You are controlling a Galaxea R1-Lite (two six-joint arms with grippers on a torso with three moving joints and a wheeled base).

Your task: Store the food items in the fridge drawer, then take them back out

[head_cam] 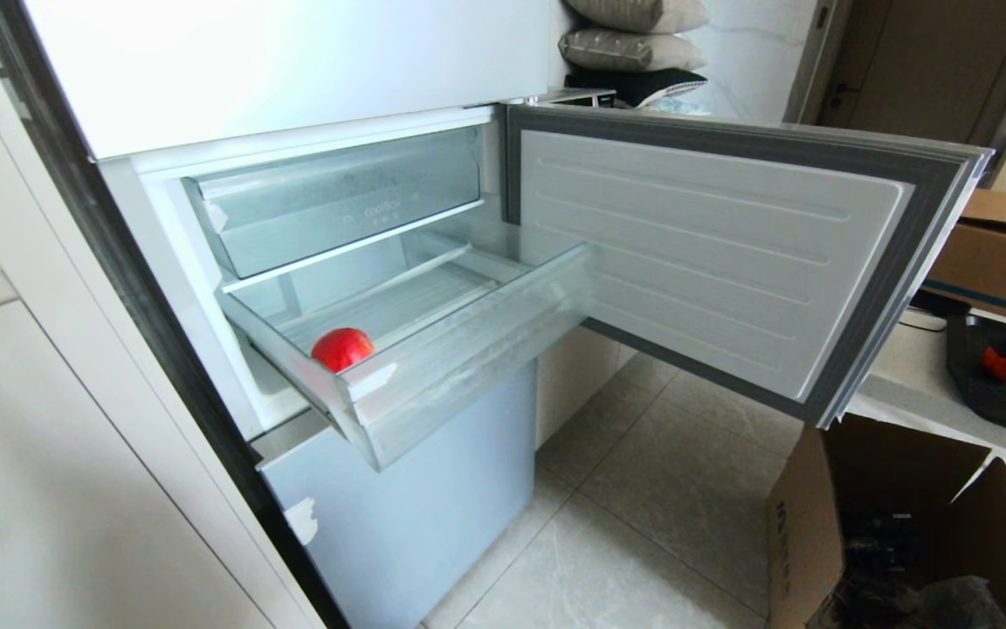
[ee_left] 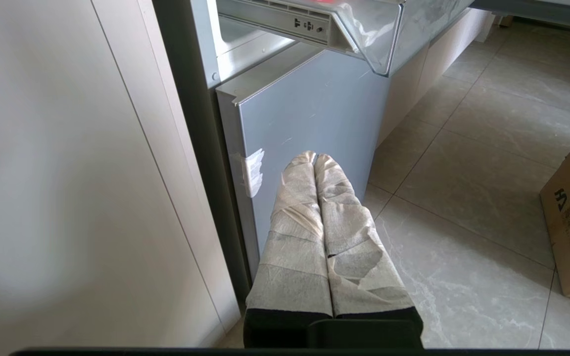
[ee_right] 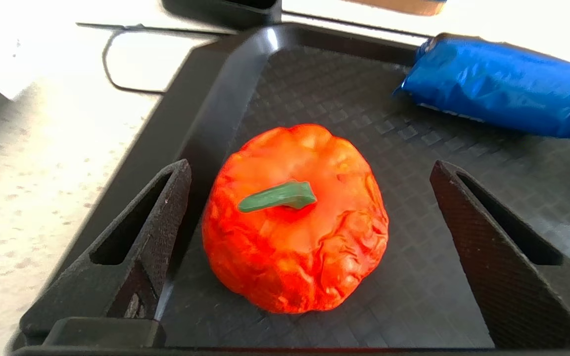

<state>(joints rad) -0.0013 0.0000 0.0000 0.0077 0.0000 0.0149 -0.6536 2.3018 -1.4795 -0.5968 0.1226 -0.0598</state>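
The fridge drawer of clear plastic stands pulled out, and a smooth red food item lies in its front left corner. On a black tray sits a second food item, an orange-red wrinkled piece with a green stem. My right gripper is open just above the tray, one finger on each side of that piece and neither touching it. My left gripper is shut and empty, parked low before the fridge's lower grey door, under the drawer's corner. Only my right gripper shows in the head view.
A blue packet lies at the tray's far side. The fridge door swings open to the right. A clear lettered bin sits above the drawer. An open cardboard box stands on the tiled floor, another on the counter.
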